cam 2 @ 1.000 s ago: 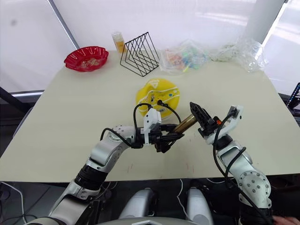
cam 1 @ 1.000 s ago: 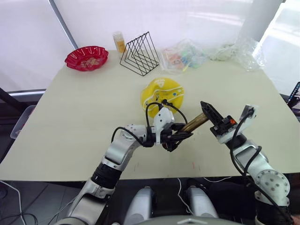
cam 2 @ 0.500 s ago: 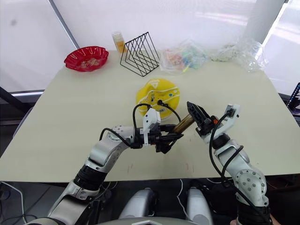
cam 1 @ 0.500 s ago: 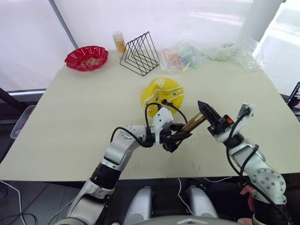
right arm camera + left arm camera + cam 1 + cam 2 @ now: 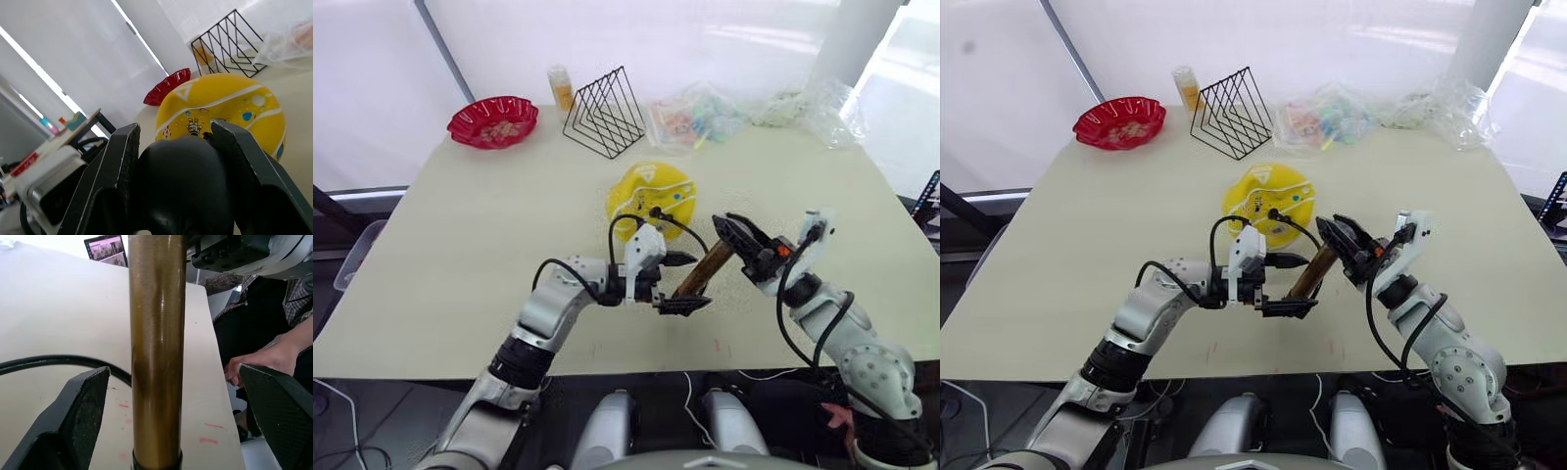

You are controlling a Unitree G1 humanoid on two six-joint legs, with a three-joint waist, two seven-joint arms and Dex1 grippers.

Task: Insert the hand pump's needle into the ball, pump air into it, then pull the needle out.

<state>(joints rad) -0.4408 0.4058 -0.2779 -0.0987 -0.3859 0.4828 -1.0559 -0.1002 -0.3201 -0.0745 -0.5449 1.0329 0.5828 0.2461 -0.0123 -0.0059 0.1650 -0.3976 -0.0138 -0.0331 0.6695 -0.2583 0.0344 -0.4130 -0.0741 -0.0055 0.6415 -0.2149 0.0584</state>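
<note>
The yellow ball (image 5: 651,195) lies mid-table, also seen in the right wrist view as the ball (image 5: 230,107). The hand pump's brass cylinder (image 5: 705,269) slants down toward me just in front of it. My right gripper (image 5: 736,235) is shut on the pump's black knob handle (image 5: 181,186) at the upper end. Around the cylinder's lower part my left gripper (image 5: 690,282) stands open, its fingers (image 5: 83,406) well apart from the cylinder (image 5: 156,347). The thin black hose (image 5: 636,220) loops up onto the ball's near side. The needle is too small to make out.
At the table's back stand a red scalloped bowl (image 5: 493,120), an orange bottle (image 5: 562,88), a black wire rack (image 5: 605,113) and clear plastic bags (image 5: 697,116). A person's hand (image 5: 254,367) shows beyond the table's near right edge.
My left gripper has opened wide and let go of the pump's cylinder. The pump now hangs steeper from the right gripper, which has shifted a little to the left.
</note>
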